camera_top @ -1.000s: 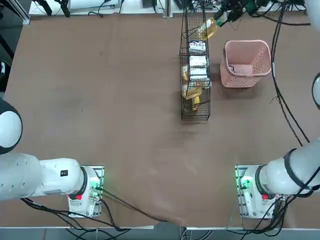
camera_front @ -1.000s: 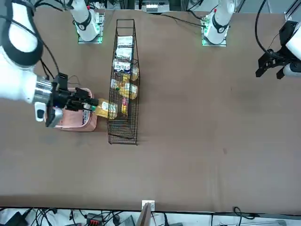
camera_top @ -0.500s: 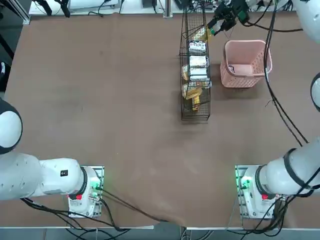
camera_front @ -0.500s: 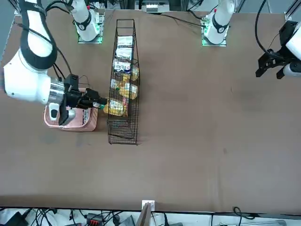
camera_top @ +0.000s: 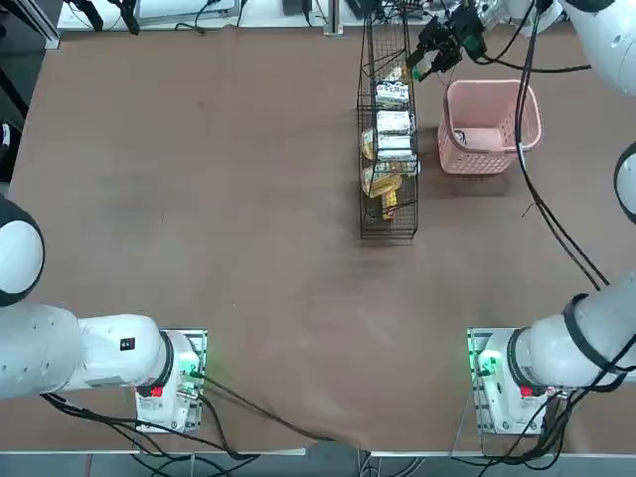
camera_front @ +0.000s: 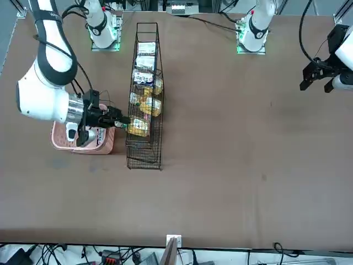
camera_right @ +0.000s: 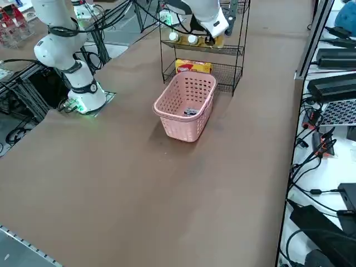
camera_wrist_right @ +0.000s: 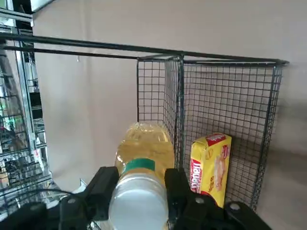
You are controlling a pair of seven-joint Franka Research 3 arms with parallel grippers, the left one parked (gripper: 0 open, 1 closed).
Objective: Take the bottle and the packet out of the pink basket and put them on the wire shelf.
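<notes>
The right gripper is clamped on the bottle at its white cap, holding it level at the far end of the wire shelf — body first. Judged risk: the bottle clips a rod or rolls off once released. Beside the shelf, the pink basket holds the packet — not yet moved.

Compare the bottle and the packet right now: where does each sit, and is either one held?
The bottle is clamped at its white cap in the right gripper, up at the wire shelf; the packet lies loose, untouched, on the floor of the pink basket. The bottle is round with amber contents; the packet is flat. Neither rests on the shelf yet.
</notes>
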